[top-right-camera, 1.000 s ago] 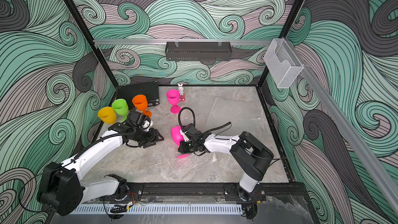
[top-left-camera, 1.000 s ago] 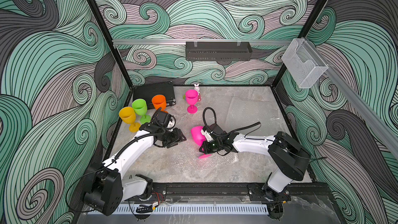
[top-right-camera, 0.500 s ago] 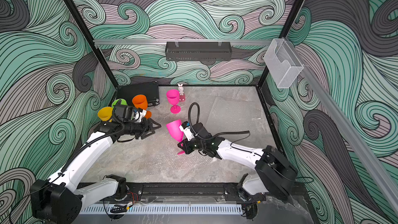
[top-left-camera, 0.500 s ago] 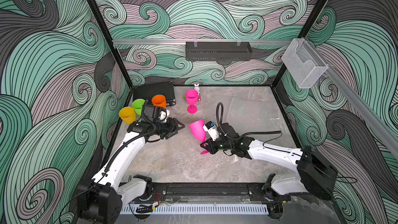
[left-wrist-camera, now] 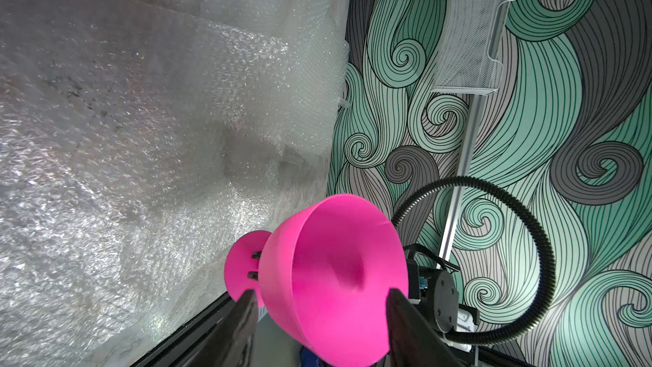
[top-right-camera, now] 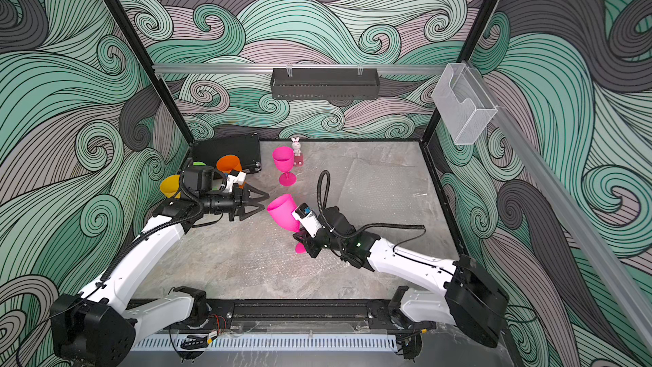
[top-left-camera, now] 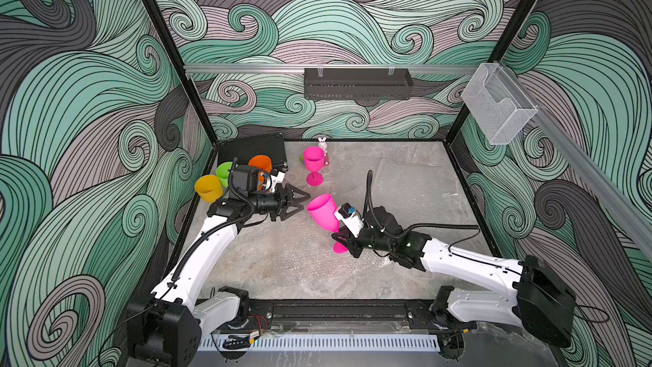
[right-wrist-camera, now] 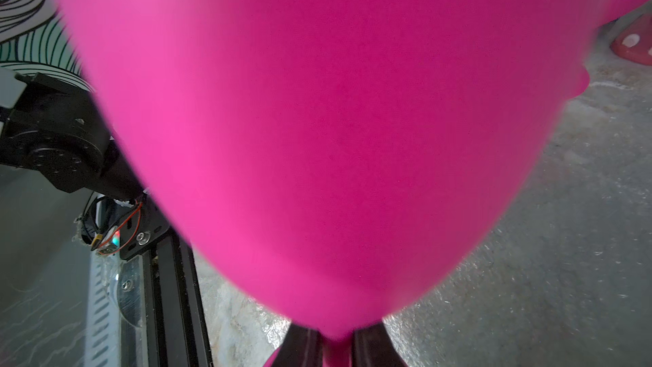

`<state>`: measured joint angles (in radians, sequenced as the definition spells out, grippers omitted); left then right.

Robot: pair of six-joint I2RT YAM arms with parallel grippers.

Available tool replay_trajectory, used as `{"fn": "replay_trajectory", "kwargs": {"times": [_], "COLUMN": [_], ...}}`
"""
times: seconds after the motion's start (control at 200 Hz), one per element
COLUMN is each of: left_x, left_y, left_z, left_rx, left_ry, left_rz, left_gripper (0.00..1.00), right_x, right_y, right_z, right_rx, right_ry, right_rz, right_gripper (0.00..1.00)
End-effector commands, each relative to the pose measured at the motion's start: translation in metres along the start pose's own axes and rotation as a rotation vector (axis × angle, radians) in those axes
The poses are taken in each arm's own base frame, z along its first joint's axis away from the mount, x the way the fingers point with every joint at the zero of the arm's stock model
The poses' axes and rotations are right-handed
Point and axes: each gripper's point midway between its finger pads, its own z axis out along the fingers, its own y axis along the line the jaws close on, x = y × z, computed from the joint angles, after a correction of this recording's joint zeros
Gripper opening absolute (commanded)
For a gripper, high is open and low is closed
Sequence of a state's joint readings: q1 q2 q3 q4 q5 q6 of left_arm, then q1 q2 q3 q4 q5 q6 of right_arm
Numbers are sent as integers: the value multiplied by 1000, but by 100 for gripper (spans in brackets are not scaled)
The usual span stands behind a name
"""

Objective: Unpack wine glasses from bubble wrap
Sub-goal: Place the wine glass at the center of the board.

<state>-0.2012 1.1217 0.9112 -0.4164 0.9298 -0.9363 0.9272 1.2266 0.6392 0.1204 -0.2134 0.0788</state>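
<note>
Grey marble tabletop (top-left-camera: pixel 282 277) lies under flattened bubble wrap (top-left-camera: pixel 405 185). Our right gripper (top-left-camera: pixel 344 241) pinches the stem of a tilted hot pink goblet (top-left-camera: pixel 323 211), held above the sheets; our left gripper (top-left-camera: pixel 305 201) spreads its fingers wide near the rim.

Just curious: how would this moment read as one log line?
right gripper: shut on tilted pink glass stem | left gripper: open, empty, close to its rim | bubble wrap: lying flat
</note>
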Motion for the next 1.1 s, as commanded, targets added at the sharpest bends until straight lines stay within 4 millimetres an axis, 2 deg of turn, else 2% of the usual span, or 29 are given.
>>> {"fn": "replay_trajectory", "kwargs": {"times": [0.0, 0.155, 0.37, 0.591, 0.751, 0.926, 1.091], "left_x": [8, 14, 16, 21, 23, 29, 28], "left_y": [-4, -8, 0, 9, 14, 22, 28], "left_z": [2, 3, 11, 20, 19, 21, 19], "left_rx": [41, 57, 36, -9, -50, -100, -161], "left_ry": [34, 56, 85, 113, 116, 140, 141], "left_rz": [3, 27, 24, 30, 55, 78, 117], "left_gripper": [52, 43, 33, 16, 1, 0, 0], "right_x": [-12, -14, -23, -23, -25, -29, -32], "right_y": [-3, -3, 0, 0, -7, -10, -7], "right_z": [-3, -1, -2, 3, 6, 8, 7], "right_rx": [31, 31, 32, 61, 98, 130, 117], "right_ry": [-38, -31, -48, -26, -13, 6, 11], "right_rz": [-54, -53, -79, -156, -222, -297, -327], "right_gripper": [17, 17, 17, 17, 21, 28, 40]}}
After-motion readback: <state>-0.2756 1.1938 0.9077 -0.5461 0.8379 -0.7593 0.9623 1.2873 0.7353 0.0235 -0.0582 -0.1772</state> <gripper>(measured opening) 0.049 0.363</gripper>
